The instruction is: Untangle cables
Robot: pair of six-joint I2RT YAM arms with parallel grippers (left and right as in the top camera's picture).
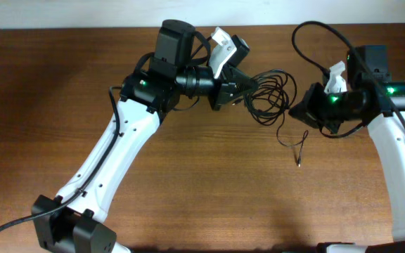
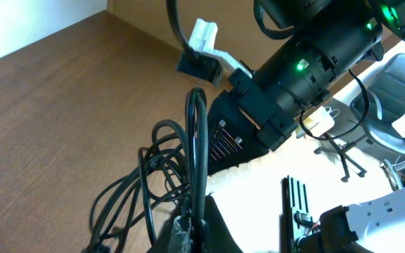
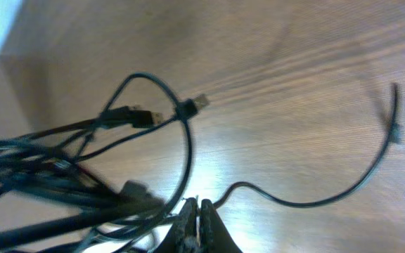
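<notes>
The tangled cables span side to side between the left jaws and right jaws, each clamped on strands.

Left pincer clamped on looped cables over wooden table.

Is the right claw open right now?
No, the right wrist view shows the right claw closed, with a thin strand of the cables running into its grip.

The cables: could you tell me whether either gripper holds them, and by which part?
Both: the left gripper pinches a loop of the cables; the right gripper pinches one thin strand.
</notes>
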